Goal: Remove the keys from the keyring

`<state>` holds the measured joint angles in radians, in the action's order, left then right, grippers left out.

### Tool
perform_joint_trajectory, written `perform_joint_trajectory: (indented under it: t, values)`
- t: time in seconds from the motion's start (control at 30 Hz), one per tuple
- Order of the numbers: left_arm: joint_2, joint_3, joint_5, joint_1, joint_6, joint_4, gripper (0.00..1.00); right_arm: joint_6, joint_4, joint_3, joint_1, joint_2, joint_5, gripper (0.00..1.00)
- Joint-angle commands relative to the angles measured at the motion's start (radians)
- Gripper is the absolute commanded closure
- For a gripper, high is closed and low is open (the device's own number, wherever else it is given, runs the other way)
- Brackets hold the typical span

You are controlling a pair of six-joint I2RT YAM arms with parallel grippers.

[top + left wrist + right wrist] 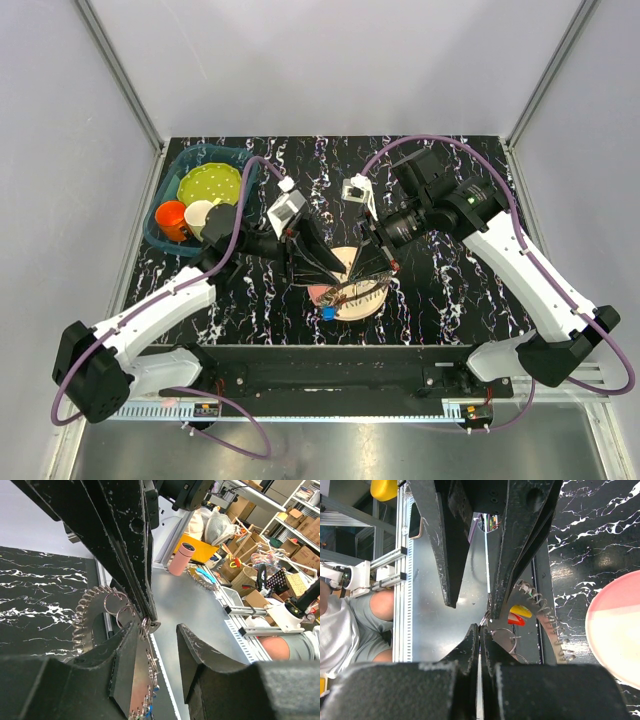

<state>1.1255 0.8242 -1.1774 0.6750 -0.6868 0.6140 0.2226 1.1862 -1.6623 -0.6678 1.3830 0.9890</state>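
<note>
Two claws mid-removal at keyring (547, 617): right gripper (480, 632) pinched shut, contents unclear; left gripper (157, 627) open, should clamp ring next.

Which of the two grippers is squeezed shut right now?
The right gripper: its wrist view shows both fingers pressed together at the tips, beside the keyring. The left gripper has a clear gap between its fingers.

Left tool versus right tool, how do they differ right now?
The left tool stands open, a clear gap between its fingers; the right tool is pinched shut. The keyring runs alongside one finger of the left tool, while the right tool meets it only at its tips. Shared: both are black and converge on the keyring by the pink plate.
</note>
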Motion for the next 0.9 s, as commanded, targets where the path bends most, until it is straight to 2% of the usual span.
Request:
perform_joint_trajectory:
  t: [0.0, 0.3, 0.4, 0.53, 0.57, 0.6, 0.77, 0.8, 0.87]
  values:
    - [0.007, 0.061, -0.025, 0.011, 0.026, 0.001, 0.60, 0.012, -0.045, -0.019, -0.006, -0.035, 0.053, 1.00]
    - [0.023, 0.067, -0.039, 0.020, 0.039, -0.010, 0.66, 0.011, -0.089, 0.002, -0.007, -0.039, 0.077, 1.00]
    - [0.025, 0.084, -0.045, 0.023, 0.087, -0.075, 0.67, 0.014, -0.100, 0.004, -0.007, -0.041, 0.086, 1.00]
    - [0.019, 0.104, -0.045, 0.024, 0.148, -0.158, 0.83, 0.026, -0.100, 0.015, -0.009, -0.042, 0.092, 1.00]
    - [0.016, 0.107, -0.042, 0.024, 0.151, -0.160, 0.95, 0.026, -0.105, 0.018, -0.009, -0.041, 0.096, 1.00]
    - [0.016, 0.107, -0.041, 0.024, 0.151, -0.158, 1.00, 0.024, -0.108, 0.021, -0.007, -0.039, 0.097, 1.00]
    - [-0.007, 0.061, 0.010, 0.026, 0.136, -0.120, 1.00, -0.018, -0.173, 0.042, -0.009, -0.039, 0.089, 1.00]
    - [-0.025, 0.046, 0.027, 0.026, 0.133, -0.106, 1.00, -0.046, -0.192, 0.048, -0.009, -0.041, 0.079, 0.99]
    - [-0.038, 0.015, 0.064, 0.026, 0.096, -0.034, 1.00, -0.071, -0.238, 0.070, -0.009, -0.056, 0.044, 0.86]
